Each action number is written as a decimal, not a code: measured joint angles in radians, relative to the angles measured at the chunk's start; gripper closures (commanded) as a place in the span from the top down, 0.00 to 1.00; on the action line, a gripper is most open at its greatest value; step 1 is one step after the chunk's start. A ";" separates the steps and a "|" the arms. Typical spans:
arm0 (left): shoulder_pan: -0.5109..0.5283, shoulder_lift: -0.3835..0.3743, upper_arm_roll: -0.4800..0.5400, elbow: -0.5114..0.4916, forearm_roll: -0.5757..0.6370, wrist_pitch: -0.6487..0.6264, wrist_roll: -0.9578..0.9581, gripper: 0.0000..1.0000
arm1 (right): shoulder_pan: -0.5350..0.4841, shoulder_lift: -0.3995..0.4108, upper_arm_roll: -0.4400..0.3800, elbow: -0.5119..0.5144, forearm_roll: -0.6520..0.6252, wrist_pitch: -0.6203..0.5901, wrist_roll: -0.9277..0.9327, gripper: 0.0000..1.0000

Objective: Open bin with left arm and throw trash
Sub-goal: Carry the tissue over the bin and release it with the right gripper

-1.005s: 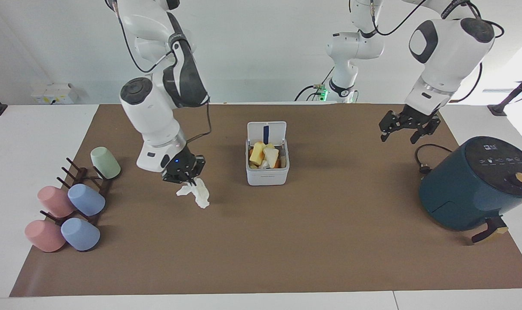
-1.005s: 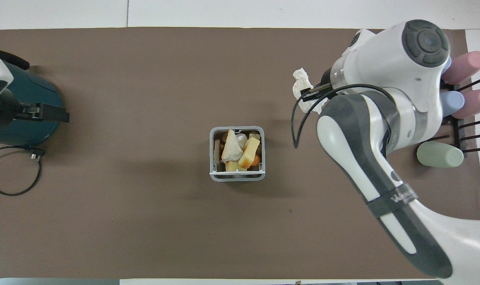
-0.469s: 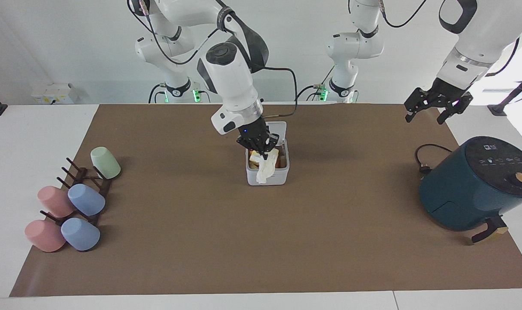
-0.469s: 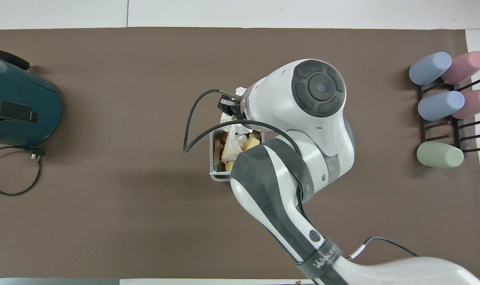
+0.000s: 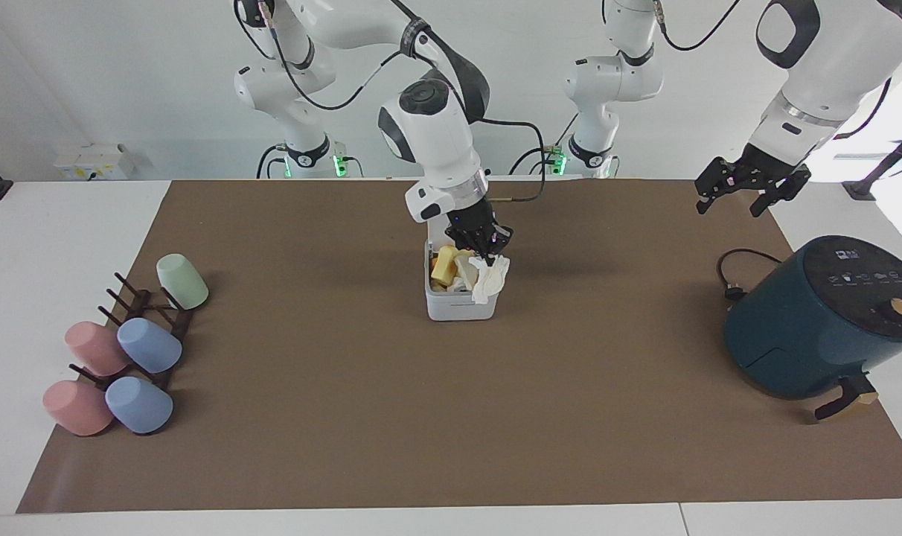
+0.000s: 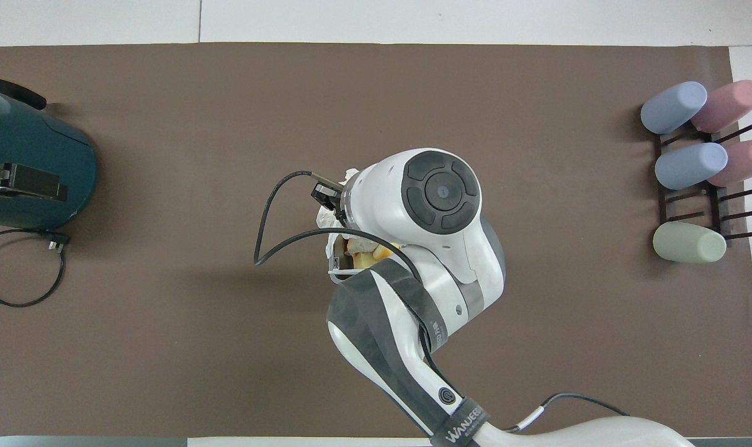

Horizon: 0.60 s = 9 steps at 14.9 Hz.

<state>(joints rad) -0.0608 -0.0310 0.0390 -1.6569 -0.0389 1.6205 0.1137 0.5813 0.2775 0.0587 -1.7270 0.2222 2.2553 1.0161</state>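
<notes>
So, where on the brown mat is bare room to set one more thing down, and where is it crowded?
Bare mat lies between the bin and the cup rack, and between the bin and the air fryer. The strip farthest from the robots is bare too. It is crowded at the bin, where the right gripper holds the tissue.

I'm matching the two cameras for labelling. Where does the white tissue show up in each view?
Facing view: the tissue hangs from the right gripper over the bin, mid-picture.
Overhead view: only a white scrap shows at the edge of the right arm's wrist, just above the bin.
Shared landmark: the teal air fryer.
</notes>
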 measured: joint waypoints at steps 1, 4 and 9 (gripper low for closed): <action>0.000 -0.003 0.000 -0.013 0.000 0.005 0.000 1.00 | 0.001 -0.012 0.000 -0.038 0.000 0.012 -0.003 0.00; 0.000 -0.020 0.000 -0.054 0.000 0.033 0.000 1.00 | 0.001 -0.049 0.000 -0.133 0.000 0.053 -0.025 0.00; 0.000 -0.033 0.000 -0.080 0.000 0.067 0.000 1.00 | -0.001 -0.085 -0.003 -0.189 0.000 0.039 -0.135 0.02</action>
<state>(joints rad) -0.0608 -0.0639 0.0389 -1.7370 -0.0386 1.6878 0.1137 0.5802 0.1924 0.0556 -1.9164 0.2222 2.2948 0.8808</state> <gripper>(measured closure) 0.000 0.987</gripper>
